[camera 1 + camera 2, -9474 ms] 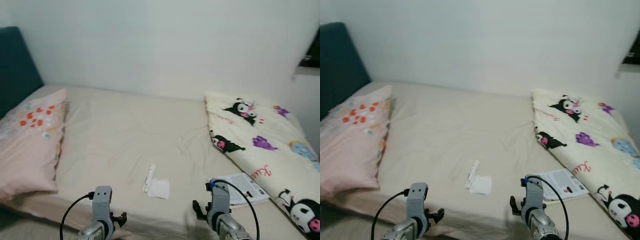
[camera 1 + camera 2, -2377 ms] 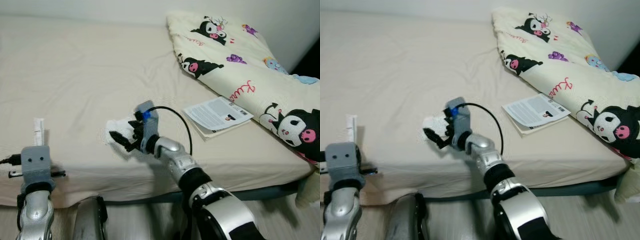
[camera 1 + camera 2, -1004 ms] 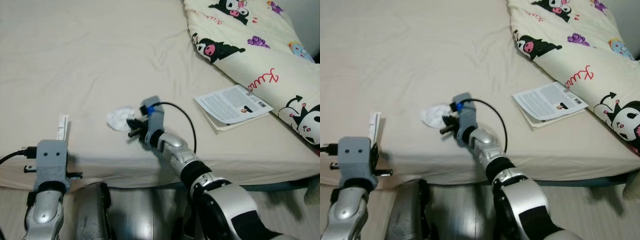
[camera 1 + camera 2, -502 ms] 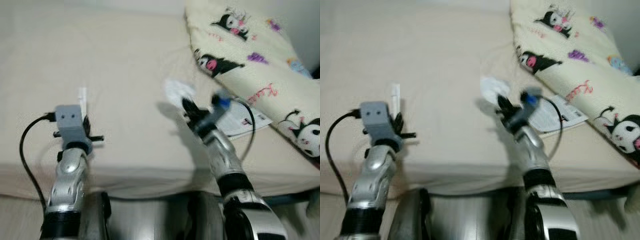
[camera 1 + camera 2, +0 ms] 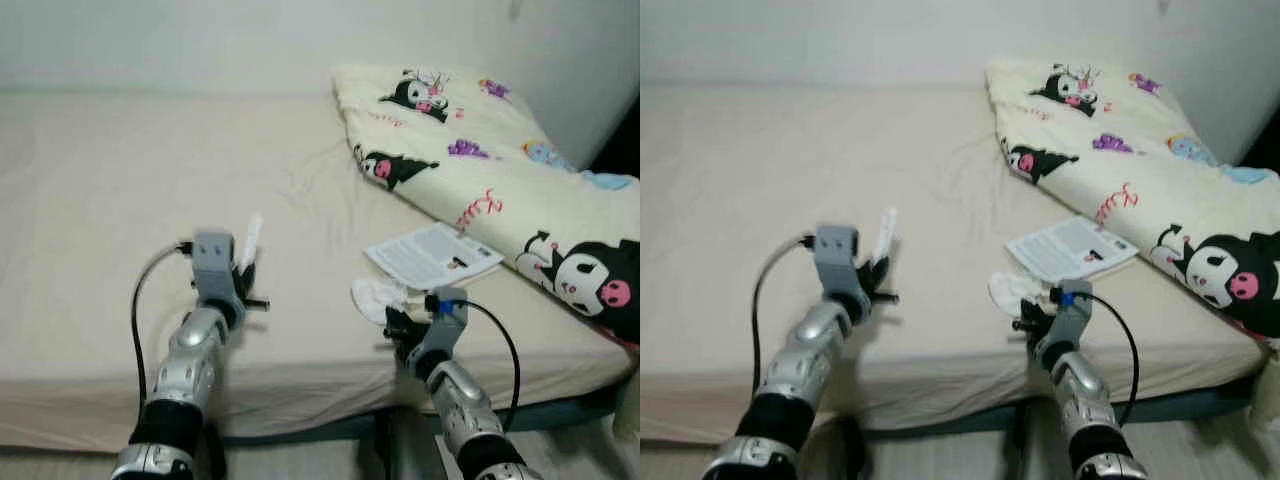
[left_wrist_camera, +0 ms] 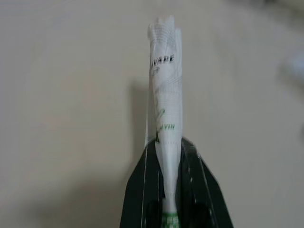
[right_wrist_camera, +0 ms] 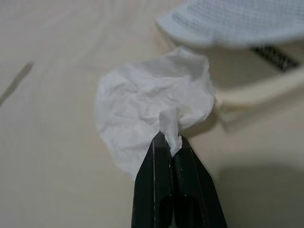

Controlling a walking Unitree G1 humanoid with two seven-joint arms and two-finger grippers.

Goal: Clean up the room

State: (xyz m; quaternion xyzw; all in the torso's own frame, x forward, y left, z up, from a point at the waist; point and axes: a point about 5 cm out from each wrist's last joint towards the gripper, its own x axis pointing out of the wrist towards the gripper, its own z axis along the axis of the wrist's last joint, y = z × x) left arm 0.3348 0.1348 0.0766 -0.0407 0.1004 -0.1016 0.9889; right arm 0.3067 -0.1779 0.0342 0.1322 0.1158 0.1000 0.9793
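My left gripper (image 5: 243, 268) is shut on a long white wrapper (image 5: 249, 236) with green print, seen end-on in the left wrist view as a wrapper (image 6: 165, 95) standing up from the black fingers (image 6: 194, 180). It hovers over the beige bed sheet (image 5: 90, 200). My right gripper (image 5: 392, 318) is shut on a crumpled white tissue (image 5: 375, 294); the right wrist view shows the tissue (image 7: 152, 109) pinched at its lower edge, held above the sheet near the bed's front edge, beside a booklet (image 5: 432, 255).
A folded cream blanket (image 5: 480, 160) with cartoon prints lies along the right side of the bed. The open booklet rests against it. A white wall (image 5: 200, 40) backs the bed. The mattress front edge (image 5: 300, 400) runs just below both grippers.
The camera has pulled back and shifted. Both arms are lower, the left holding the wrapper up off the sheet and the right carrying the tissue, now nearer the booklet.
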